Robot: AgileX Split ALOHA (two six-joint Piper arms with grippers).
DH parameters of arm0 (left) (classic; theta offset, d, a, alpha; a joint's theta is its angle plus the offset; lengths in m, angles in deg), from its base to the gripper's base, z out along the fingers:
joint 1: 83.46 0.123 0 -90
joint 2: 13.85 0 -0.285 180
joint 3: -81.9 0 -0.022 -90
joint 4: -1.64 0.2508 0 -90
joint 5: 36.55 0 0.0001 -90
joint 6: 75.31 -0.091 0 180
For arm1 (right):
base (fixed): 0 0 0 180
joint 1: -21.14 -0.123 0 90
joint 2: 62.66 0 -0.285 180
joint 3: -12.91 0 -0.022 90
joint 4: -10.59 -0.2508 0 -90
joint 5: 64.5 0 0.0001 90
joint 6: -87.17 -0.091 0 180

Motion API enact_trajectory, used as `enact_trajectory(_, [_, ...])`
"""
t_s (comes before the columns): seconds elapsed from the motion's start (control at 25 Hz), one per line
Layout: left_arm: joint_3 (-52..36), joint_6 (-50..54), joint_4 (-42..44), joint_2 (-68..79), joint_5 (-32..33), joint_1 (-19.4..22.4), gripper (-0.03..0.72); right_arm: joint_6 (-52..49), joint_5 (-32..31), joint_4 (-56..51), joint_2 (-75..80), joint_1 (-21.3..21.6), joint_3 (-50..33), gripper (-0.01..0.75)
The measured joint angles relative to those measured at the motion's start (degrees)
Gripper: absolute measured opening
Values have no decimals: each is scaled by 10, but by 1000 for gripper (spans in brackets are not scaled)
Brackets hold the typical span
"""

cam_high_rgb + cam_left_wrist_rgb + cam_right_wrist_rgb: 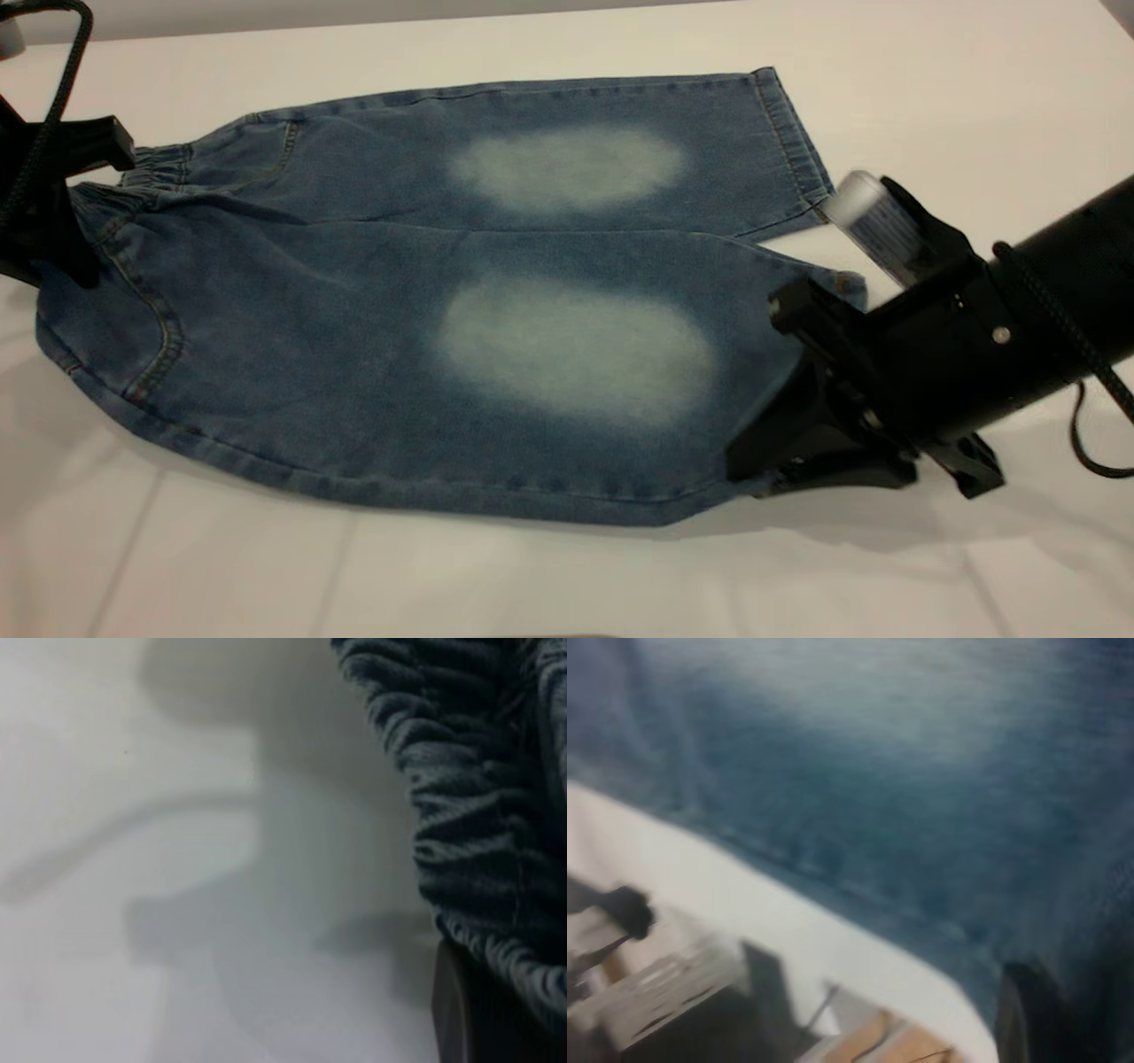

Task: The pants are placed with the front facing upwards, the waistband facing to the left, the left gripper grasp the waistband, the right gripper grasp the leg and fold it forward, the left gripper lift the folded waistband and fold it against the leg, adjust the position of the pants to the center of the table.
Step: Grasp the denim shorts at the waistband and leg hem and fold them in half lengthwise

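Note:
The blue denim pants [461, 292] lie flat on the white table [567, 576], front up, with a pale oval on each leg. The ruffled waistband [151, 168] points left. My left gripper [75, 230] is at the pants' left end, shut on the waistband [478, 815]; the gathered denim lies over one dark finger [456, 1010]. My right gripper [753, 461] is at the hem end of the near leg [576, 354], shut on the leg. In the right wrist view the denim [921, 797] runs up against one finger [1023, 1014]. Shadow shows beneath the near edge of the pants.
The far leg [567, 168] lies flat with its hem [793, 133] toward the right. Bare white tabletop runs along the front and on the far right. The right wrist view shows the table's edge [788, 921] with clutter beyond it.

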Motion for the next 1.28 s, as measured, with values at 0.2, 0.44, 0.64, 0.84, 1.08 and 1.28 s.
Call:
enact_trajectory(0.2, [0,1,0,-6,35,0,85,-18,-148,2,-5,25,34,36])
enact_trajectory(0.44, [0,2,-6,-46,100,0,85,-98,-191,4,-17,78,111,36])
enact_trajectory(0.64, [7,3,-43,-80,98,3,85,-176,-192,9,-17,87,188,36])
enact_trajectory(0.84, [46,4,-97,-79,90,21,85,-230,-170,17,-17,87,267,36])
enact_trajectory(1.08, [68,4,-178,-60,34,37,85,-264,-35,17,-16,87,324,36])
enact_trajectory(1.28, [83,4,-257,2,-1,39,85,-273,47,17,-11,87,327,36])
